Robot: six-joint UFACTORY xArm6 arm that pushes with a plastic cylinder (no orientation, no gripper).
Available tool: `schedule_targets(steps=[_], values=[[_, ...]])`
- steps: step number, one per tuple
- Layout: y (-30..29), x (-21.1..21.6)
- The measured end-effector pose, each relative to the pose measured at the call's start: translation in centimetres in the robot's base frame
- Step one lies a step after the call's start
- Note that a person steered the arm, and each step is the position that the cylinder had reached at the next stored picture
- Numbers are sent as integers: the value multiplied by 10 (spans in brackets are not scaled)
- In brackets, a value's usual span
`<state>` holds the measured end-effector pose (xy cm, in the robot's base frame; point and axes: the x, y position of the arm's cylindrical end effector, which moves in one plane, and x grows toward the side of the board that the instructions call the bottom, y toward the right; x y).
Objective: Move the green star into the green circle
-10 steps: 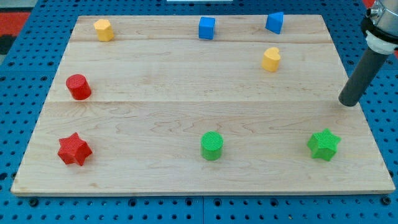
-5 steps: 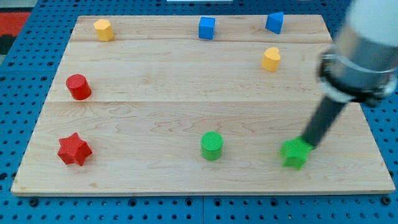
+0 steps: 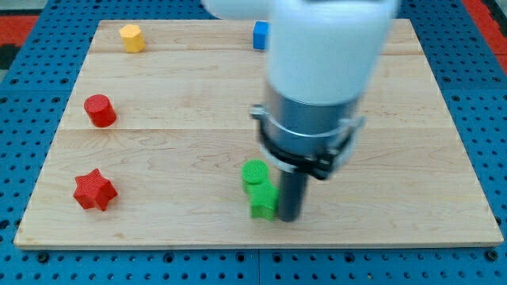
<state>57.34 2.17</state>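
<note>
The green star (image 3: 263,201) sits near the view's bottom centre, touching the green circle (image 3: 255,173) just above it. My tip (image 3: 288,218) is down on the board right against the star's right side. The arm's large body covers the middle and upper right of the board.
A red star (image 3: 94,190) lies at the bottom left and a red cylinder (image 3: 100,110) above it. A yellow block (image 3: 131,37) is at the top left. A blue cube (image 3: 259,35) at the top is partly hidden by the arm.
My tip swept left, pushing the green star from the bottom right to the green circle. The circle shifted slightly left. The arm now hides the yellow and blue blocks at upper right.
</note>
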Motion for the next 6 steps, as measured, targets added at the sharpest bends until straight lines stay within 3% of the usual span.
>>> schedule_targets(steps=[1,2,4,5,6], values=[[-37,-20],[-24,8],[-266,28],[-249,-17],[-188,-61]])
